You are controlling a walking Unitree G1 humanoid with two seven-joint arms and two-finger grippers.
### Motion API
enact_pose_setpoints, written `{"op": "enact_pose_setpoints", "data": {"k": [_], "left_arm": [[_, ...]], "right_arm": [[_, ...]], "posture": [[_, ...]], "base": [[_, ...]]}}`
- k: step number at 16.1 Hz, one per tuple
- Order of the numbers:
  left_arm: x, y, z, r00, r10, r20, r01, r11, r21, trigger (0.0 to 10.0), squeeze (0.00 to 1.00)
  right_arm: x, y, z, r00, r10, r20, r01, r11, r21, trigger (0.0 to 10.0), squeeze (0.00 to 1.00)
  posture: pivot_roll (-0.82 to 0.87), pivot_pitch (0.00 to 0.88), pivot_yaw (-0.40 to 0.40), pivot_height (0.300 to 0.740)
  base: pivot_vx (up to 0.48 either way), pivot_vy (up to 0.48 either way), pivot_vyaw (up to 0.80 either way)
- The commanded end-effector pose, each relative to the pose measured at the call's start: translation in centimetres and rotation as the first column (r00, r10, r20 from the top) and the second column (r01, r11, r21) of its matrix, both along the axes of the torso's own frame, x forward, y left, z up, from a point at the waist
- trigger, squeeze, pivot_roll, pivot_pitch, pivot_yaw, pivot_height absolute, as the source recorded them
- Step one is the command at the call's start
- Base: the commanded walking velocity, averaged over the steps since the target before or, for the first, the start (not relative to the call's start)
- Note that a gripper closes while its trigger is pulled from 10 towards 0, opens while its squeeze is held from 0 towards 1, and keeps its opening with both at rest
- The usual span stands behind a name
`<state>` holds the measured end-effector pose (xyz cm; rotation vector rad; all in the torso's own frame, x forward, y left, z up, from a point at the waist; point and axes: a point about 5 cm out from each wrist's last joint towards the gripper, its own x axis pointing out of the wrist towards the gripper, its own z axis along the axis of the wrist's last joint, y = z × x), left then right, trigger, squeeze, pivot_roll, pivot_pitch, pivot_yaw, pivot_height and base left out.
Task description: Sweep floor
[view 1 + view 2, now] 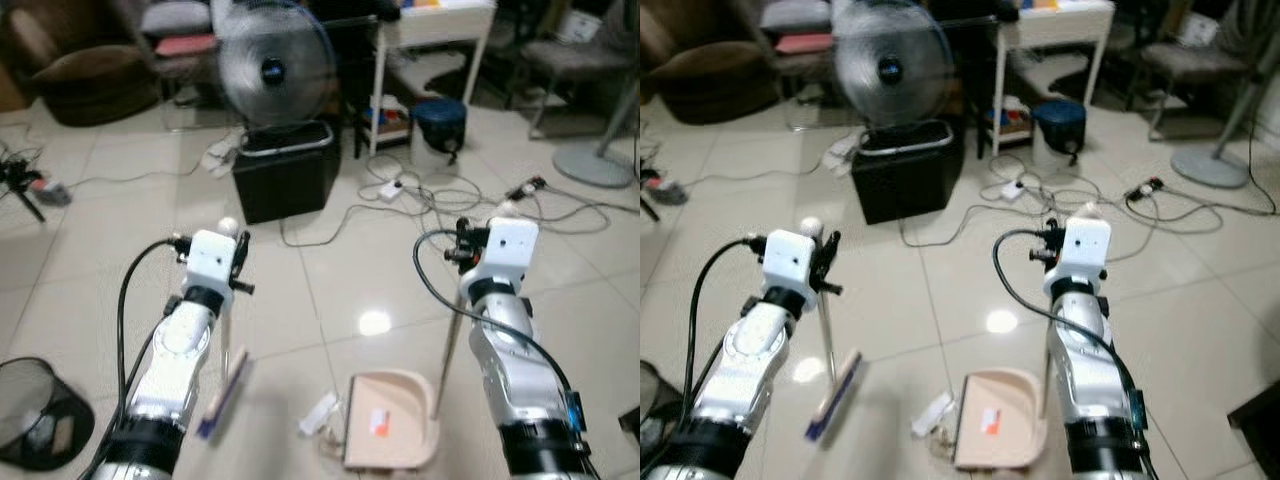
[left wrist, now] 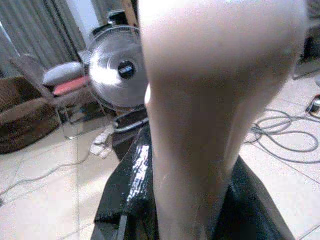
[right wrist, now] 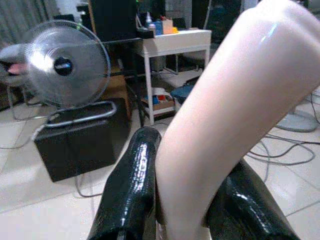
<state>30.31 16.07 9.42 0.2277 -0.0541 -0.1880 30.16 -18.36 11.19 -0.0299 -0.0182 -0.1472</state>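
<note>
From the left eye, the left gripper point(image 1: 237, 262) held the thin broom point(image 1: 224, 385) by its handle, with the brush end low on the tiled floor point(image 1: 330, 270). That kept the brush ready to push. The right gripper point(image 1: 462, 250) held the dustpan point(image 1: 390, 420) by its long stick. The pan sat flat on the floor, mouth toward the bits of trash point(image 1: 318, 415) just beside it.

In the left wrist view, the jaws were squeezed shut on the pale handle.

In the right wrist view, both black fingers point(image 3: 131, 185) pinched the dustpan's handle tight, probably so it could not tip. A fan point(image 3: 64, 64) stood behind.
</note>
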Motion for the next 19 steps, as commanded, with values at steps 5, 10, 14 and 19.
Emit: {"op": "enact_pose_setpoints", "data": {"k": [5, 10, 14, 19], "left_arm": [[0.4, 1.7, 0.0, 0.997, 0.079, -0.001, -0.079, 0.996, 0.036, 10.0, 0.0], [0.8, 2.3, -0.8, 0.993, 0.119, -0.018, -0.118, 0.992, 0.034, 10.0, 0.0], [0.5, 1.2, -1.2, 0.998, 0.07, -0.004, -0.07, 0.997, 0.031, 10.0, 0.0], [-0.4, 0.0, -1.3, 0.999, 0.036, 0.039, -0.036, 0.999, -0.001, 10.0, 0.0]], "right_arm": [[0.7, 0.2, 1.0, 0.997, 0.015, 0.071, -0.007, 0.994, -0.112, 10.0, 0.0], [1.4, 0.9, -0.1, 0.991, 0.12, 0.063, -0.104, 0.972, -0.212, 10.0, 0.0], [1.9, 2.1, -0.6, 0.975, 0.195, 0.107, -0.164, 0.955, -0.249, 10.0, 0.0], [1.6, 3.7, -0.4, 0.953, 0.235, 0.19, -0.18, 0.947, -0.266, 10.0, 0.0]], "posture": [[-0.06, 0.032, 0.05, 0.74], [-0.04, 0.094, 0.046, 0.74], [-0.02, 0.188, 0.05, 0.74], [0.0, 0.26, 0.063, 0.74]], "base": [[0.0, 0.0, 0.0], [0.0, 0.0, 0.0], [0.0, 0.0, 0.0], [0.0, 0.0, 0.0]]}}
